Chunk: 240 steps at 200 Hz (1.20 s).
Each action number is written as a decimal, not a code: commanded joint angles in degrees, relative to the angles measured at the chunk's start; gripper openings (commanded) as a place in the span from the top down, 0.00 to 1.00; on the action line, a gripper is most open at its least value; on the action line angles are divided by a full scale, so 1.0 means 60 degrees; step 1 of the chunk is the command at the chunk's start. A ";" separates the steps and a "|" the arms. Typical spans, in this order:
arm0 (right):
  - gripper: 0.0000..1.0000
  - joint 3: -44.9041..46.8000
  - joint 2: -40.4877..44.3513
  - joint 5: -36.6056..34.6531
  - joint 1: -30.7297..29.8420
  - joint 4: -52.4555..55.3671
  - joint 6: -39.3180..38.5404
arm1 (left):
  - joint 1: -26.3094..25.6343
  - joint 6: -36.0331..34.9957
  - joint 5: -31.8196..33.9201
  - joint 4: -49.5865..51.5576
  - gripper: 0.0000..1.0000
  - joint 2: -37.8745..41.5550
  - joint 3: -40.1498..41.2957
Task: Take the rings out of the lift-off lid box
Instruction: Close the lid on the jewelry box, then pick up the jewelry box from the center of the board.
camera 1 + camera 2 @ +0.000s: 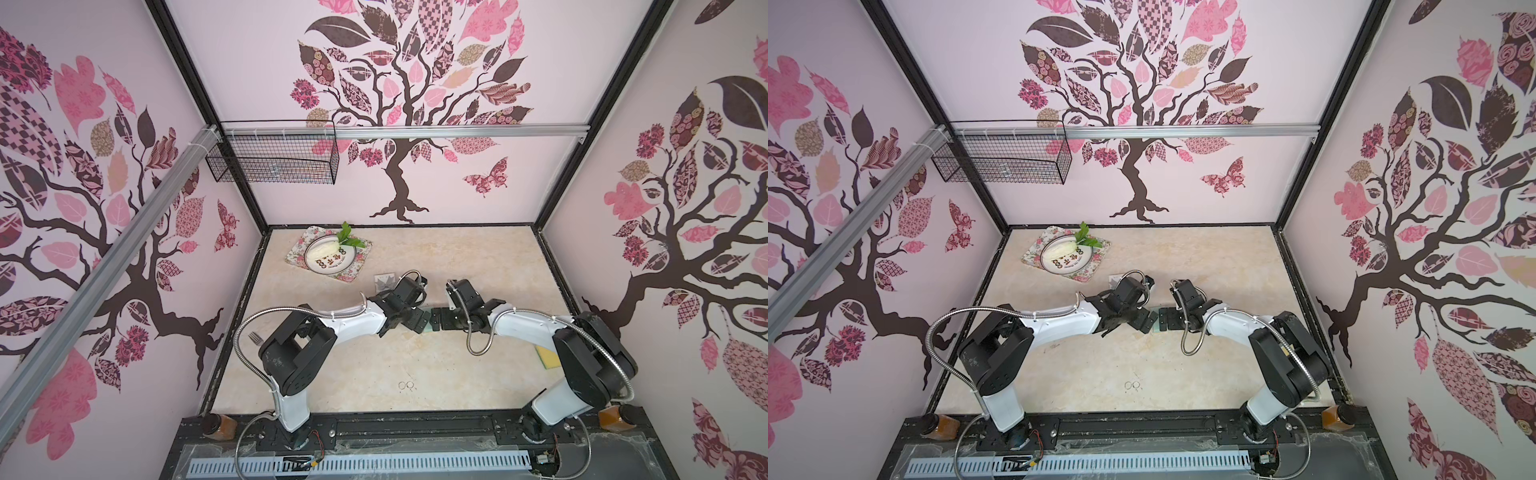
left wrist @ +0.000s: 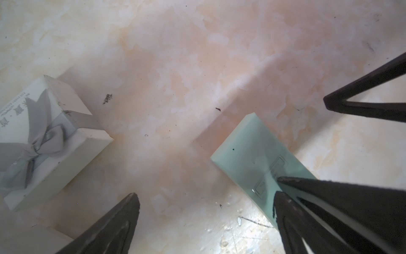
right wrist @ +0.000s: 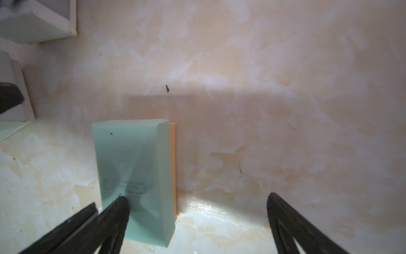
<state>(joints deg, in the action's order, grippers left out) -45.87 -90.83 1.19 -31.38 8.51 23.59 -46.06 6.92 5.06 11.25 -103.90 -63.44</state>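
Two arms meet over the middle of the table (image 1: pixel 353 365). The left gripper (image 2: pixel 203 195) and right gripper (image 3: pixel 197 198) both stand spread wide and hold nothing, with one finger of each over the green box (image 3: pixel 129 158). A white box (image 2: pixel 50 140), printed with a ribbon, lies near it. The green shell sits over an orange base (image 3: pixel 173 154), so this is judged to be the lift-off lid box, lid still on.

Rings (image 1: pixel 406 385): two thin hoops lie bare near the table's front edge, well apart from both boxes. Any others are presumably inside.

Step in hand, as judged, is seating a grip on the lid. To do it well, one gripper closes across the lid's narrow width and lifts straight up while the other pins the base — a tilt would spill small hoops.

Hidden or unclear:
- The box interior is hidden.
- In both top views the grippers cover all but a green sliver of the box.
- Fingertip contact with the lid cannot be told.
- The lid's label is unreadable.
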 commanded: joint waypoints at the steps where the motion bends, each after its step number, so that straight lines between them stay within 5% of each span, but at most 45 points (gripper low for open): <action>1: 0.01 -0.0236 -0.0386 -0.0228 -0.0038 0.0262 0.0051 | 0.0045 0.0222 -0.0022 -0.0358 0.02 -0.0247 0.0333; 93: 0.00 -0.0541 0.0100 -0.0694 -0.0092 0.0788 -0.0262 | 0.0056 0.0207 0.0071 -0.0352 0.02 0.0013 0.0638; 154: 0.00 -0.1355 0.1083 -0.1032 -0.0932 0.1425 -0.1046 | 0.0100 -0.0223 0.0864 0.0257 0.02 0.3806 0.1453; 240: 0.00 -0.2545 -0.1386 -0.1265 -0.1149 0.1476 -0.1040 | 0.0122 0.0852 0.1345 0.0707 0.02 0.8959 0.5060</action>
<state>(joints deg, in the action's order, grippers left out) -57.80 -94.13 -5.19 -38.04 15.86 17.72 -45.52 9.82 11.38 14.57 -53.54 -37.50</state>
